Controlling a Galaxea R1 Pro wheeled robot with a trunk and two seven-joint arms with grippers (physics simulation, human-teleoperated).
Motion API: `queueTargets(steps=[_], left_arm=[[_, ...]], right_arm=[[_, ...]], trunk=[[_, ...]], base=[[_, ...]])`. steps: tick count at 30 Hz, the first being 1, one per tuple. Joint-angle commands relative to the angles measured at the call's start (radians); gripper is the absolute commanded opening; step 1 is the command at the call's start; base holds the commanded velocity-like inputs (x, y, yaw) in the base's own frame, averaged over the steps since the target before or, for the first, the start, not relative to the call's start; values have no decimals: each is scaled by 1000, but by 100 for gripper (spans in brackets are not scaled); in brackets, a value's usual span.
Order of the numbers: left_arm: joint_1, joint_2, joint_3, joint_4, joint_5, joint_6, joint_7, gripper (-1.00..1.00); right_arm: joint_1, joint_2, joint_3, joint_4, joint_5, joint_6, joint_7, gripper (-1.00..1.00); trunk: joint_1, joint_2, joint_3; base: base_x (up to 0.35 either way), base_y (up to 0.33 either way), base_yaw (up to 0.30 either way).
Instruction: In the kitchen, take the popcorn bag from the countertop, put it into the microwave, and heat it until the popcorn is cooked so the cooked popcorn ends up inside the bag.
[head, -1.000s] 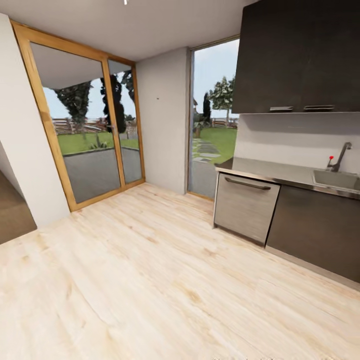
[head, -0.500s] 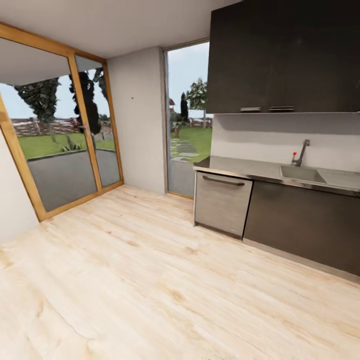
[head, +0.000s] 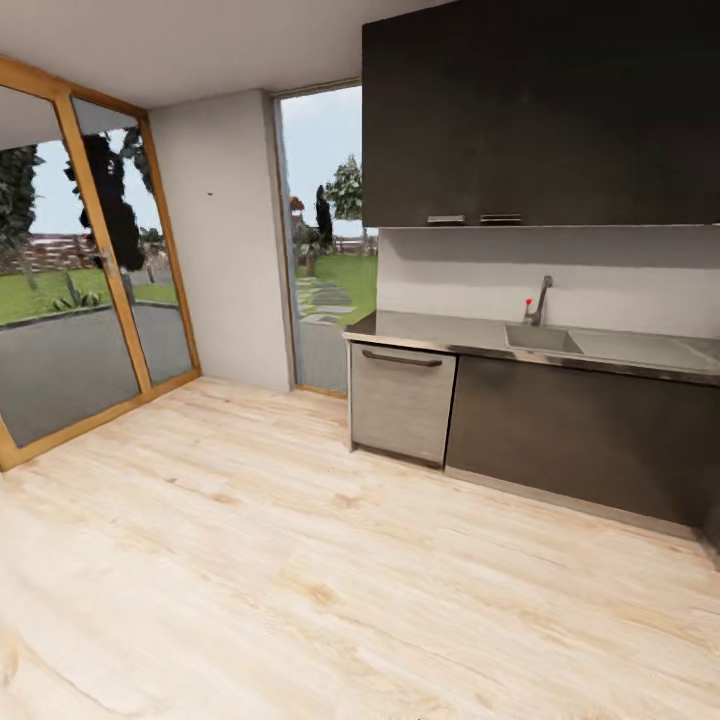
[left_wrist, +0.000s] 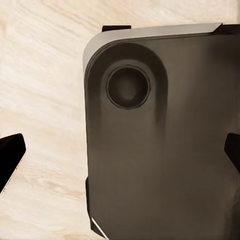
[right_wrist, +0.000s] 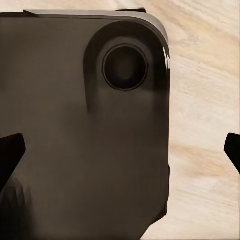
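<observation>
Your left claw (left_wrist: 120, 150) points down at the robot's dark base (left_wrist: 160, 150) and the pale wood floor (left_wrist: 45, 75); its two black fingertips (left_wrist: 11, 150) sit at opposite edges of the left wrist view, spread wide and holding nothing.

Your right claw (right_wrist: 120, 150) hangs the same way over the base (right_wrist: 80, 140), fingertips (right_wrist: 10, 150) wide apart and empty.

In the head view, the steel counter (head: 440, 332) with its sink (head: 540, 338) and tap (head: 540, 298) runs along the far wall at right, under dark upper cabinets (head: 540, 110). Glass doors (head: 70, 300) stand at left.
</observation>
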Motion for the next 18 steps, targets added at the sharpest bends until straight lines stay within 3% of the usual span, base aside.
queueTargets(steps=[1, 18], left_arm=[[-1, 0, 0, 0, 0, -3, 0, 100], [-1, 0, 0, 0, 0, -3, 0, 100]], right_arm=[[0, 0, 0, 1, -4, -5, 1, 100], [0, 0, 0, 1, -4, -5, 1, 100]], trunk=[[0, 0, -1], [0, 0, -1]], base=[[0, 0, -289], [0, 0, -289]])
